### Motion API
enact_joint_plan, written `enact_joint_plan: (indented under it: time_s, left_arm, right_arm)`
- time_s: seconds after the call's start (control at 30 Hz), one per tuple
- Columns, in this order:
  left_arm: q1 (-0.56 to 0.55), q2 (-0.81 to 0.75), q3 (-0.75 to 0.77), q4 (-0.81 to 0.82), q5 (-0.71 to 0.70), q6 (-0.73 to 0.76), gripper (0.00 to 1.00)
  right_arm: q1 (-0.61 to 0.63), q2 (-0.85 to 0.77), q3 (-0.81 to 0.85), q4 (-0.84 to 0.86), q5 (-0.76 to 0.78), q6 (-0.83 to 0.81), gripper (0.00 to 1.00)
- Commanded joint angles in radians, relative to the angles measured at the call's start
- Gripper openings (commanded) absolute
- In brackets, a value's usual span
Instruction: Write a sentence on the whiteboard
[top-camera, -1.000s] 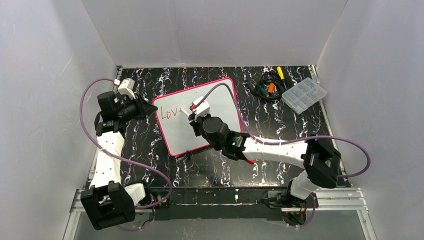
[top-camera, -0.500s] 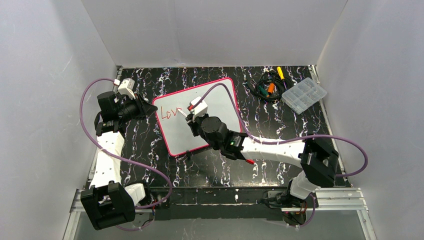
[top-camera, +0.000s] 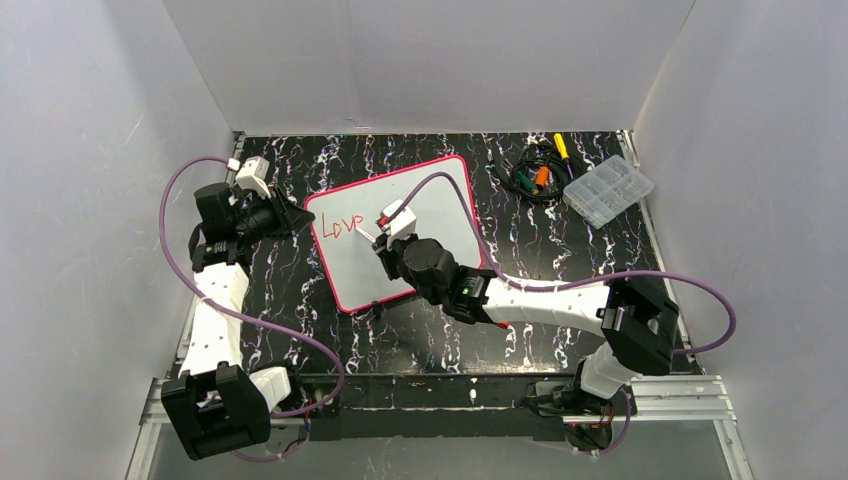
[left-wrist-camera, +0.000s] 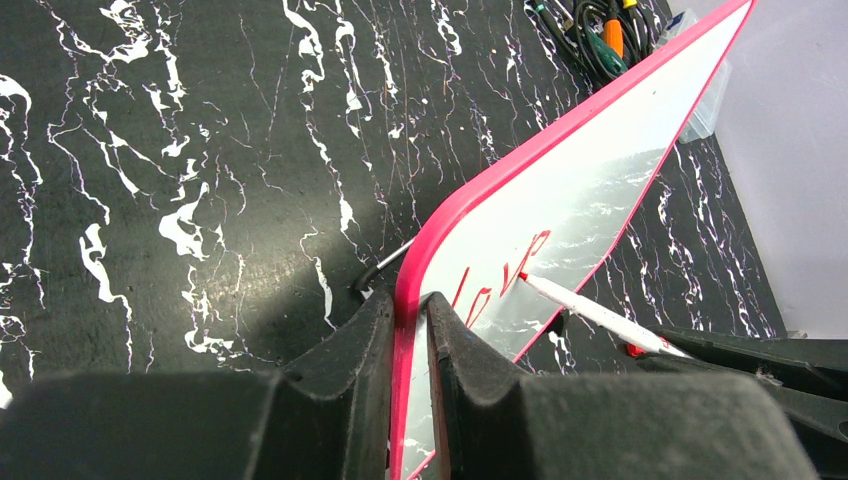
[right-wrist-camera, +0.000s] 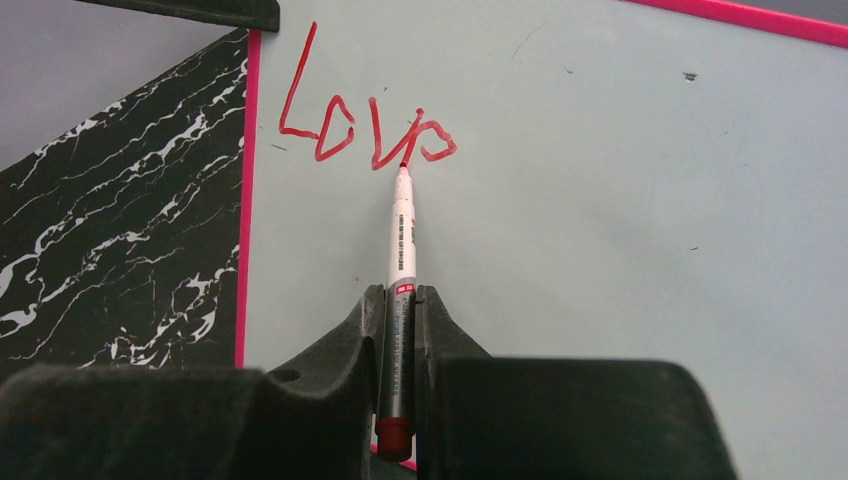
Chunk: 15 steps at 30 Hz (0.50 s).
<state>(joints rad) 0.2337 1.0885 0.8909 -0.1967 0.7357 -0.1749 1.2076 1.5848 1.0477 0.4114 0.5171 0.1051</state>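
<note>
Right arm (top-camera: 540, 298): shifted slightly since a second ago; right pincer (right-wrist-camera: 399, 296) clamped on marker (right-wrist-camera: 401, 230).
Whiteboard (top-camera: 440, 200): centre-left of top view, left pincer (left-wrist-camera: 408, 310) pinching its left rim.
Sentence (right-wrist-camera: 376, 150): grown to "Lov" and an unfinished "e".

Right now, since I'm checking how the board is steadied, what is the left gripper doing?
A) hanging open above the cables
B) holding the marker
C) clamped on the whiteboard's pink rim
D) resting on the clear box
C: the left wrist view shows the left gripper pinching the whiteboard at its edge; the marker sits in the right gripper.
</note>
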Motion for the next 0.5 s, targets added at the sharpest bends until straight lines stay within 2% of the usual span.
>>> enact_joint_plan:
  time_s: [0.0,0.47]
  left_arm:
    - [0.001,-0.022,-0.008,-0.022,0.014,0.008,0.03]
    - [0.0,-0.021,-0.007,-0.023,0.013,0.009,0.03]
  right_arm:
    - [0.0,-0.03,-0.019,-0.017,0.029,0.013,0.01]
    - [0.001,-0.052,-0.027,-0.029,0.124,0.01,0.01]
